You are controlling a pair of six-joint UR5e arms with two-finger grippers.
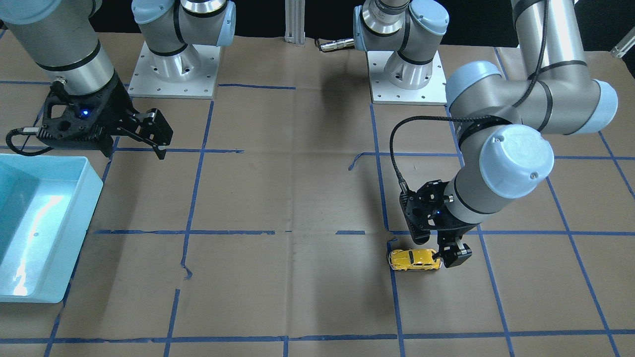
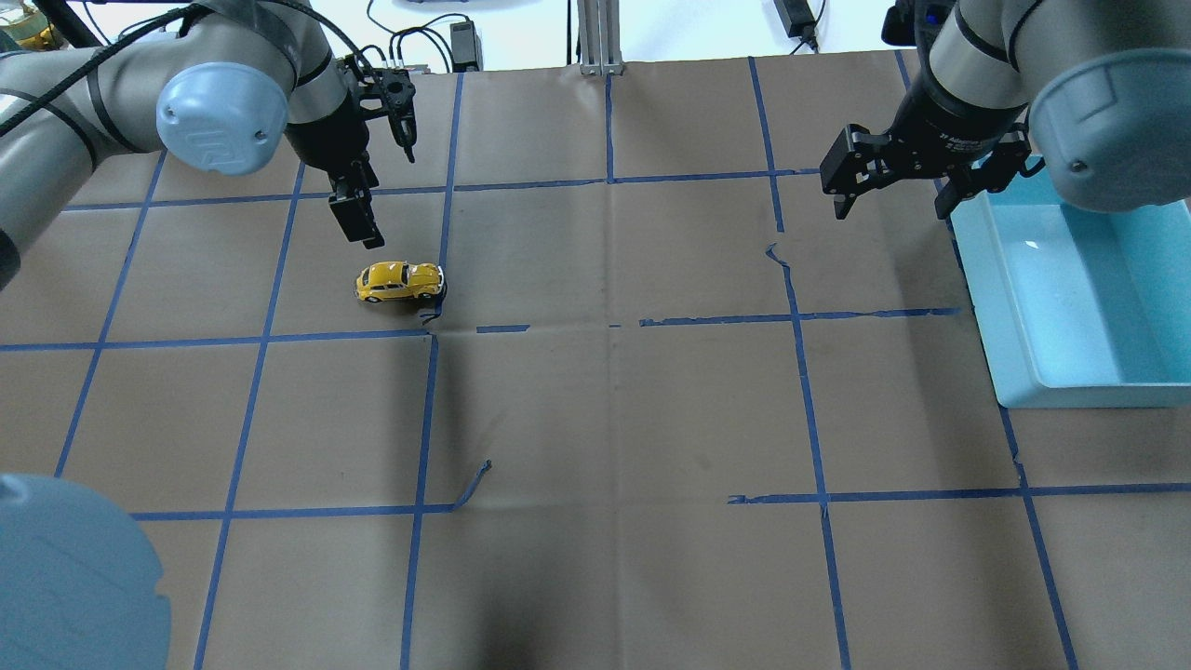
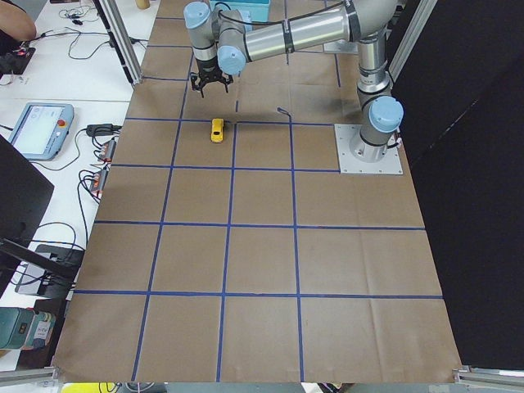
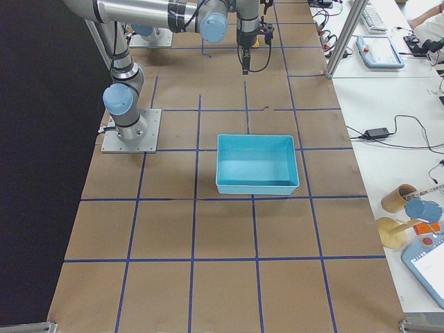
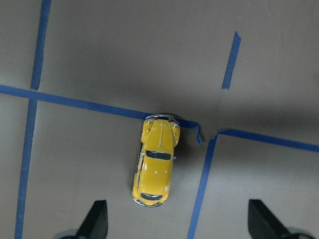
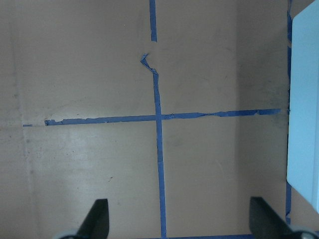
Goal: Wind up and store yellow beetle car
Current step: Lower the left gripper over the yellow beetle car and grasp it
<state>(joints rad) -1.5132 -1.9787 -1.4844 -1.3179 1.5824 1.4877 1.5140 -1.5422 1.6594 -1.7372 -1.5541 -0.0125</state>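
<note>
The yellow beetle car (image 1: 415, 259) stands on its wheels on the brown paper by a blue tape crossing; it also shows in the overhead view (image 2: 400, 281), the exterior left view (image 3: 217, 130) and the left wrist view (image 5: 154, 162). My left gripper (image 5: 177, 221) is open and empty. It hangs well above the table near the car (image 1: 449, 257) (image 2: 361, 228), pointing down, not touching it. My right gripper (image 2: 891, 197) is open and empty, above the table beside the light blue bin (image 2: 1070, 391); its wrist view (image 6: 179, 224) shows only paper and tape between the fingers.
The light blue bin (image 1: 92, 183) (image 4: 257, 186) is empty and sits on the robot's right side; its edge shows in the right wrist view (image 6: 304, 99). Both arm bases (image 1: 173, 74) (image 1: 409, 79) stand at the robot's table edge. Torn tape ends curl up (image 2: 475, 484).
</note>
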